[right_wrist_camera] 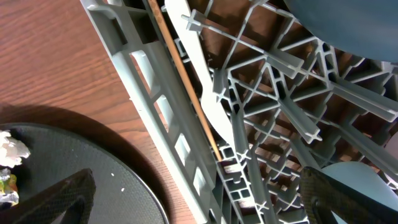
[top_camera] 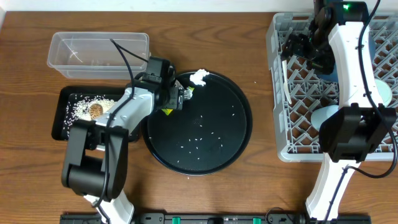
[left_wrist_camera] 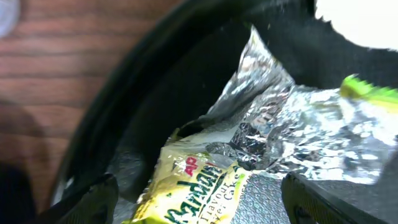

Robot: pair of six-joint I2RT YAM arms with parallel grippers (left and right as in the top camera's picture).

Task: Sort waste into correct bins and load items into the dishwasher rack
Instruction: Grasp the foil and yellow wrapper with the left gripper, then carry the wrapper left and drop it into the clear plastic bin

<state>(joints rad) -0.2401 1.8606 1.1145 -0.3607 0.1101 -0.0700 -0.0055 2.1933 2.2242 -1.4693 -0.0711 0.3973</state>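
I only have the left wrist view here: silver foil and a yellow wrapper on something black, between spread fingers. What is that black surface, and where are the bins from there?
Observer: It is the large round black tray; the left pincer is at its left rim.
Operator: And the bins?
Observer: Both lie left of that tray: the clear tub on the far side, the shallow black tray nearer, holding rice and a brown lump.
Operator: Where is the other arm?
Observer: The right pincer is open above the grey rack, by its left wall, where a white spoon lies.
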